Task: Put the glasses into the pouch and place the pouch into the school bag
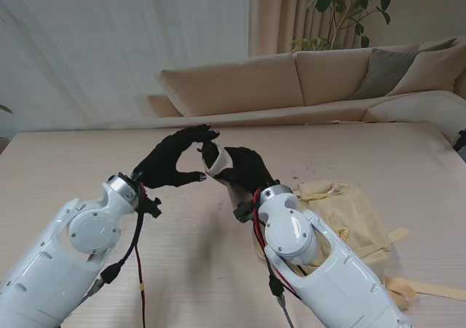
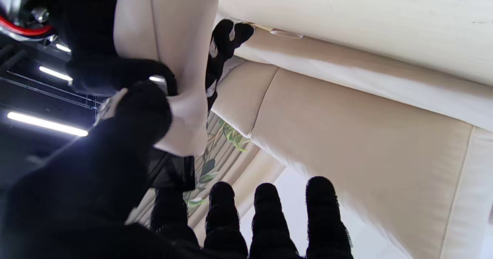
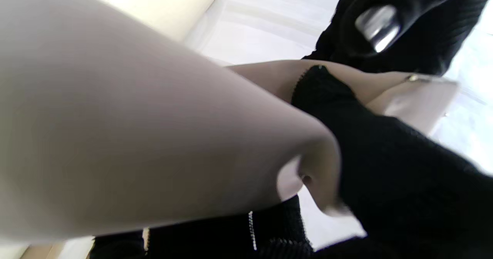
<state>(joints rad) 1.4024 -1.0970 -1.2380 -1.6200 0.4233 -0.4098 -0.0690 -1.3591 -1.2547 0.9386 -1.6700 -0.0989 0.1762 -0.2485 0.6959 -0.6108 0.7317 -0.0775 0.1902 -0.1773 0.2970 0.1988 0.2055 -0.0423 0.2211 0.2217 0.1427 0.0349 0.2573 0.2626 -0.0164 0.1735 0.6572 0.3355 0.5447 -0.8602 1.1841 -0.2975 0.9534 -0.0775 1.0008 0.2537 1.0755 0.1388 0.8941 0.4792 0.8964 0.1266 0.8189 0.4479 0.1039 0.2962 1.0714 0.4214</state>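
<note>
a living-room set in a hall. a long beige fabric sofa [image 1: 306, 80] with cushions stands past the far edge of the pale wooden table [image 1: 87, 153]. a pale wall, beige curtains [image 1: 109, 44] and a leafy green houseplant [image 1: 349, 7] fill the background.

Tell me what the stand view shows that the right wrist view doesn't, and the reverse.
Stand view only: the school bag on the table to the right of the right arm, and both hands raised above the table. Right wrist view only: a close look at the pouch's folded edge under a right-hand finger. Both: the right hand gripping the pale pouch, with the left hand right beside it.
</note>
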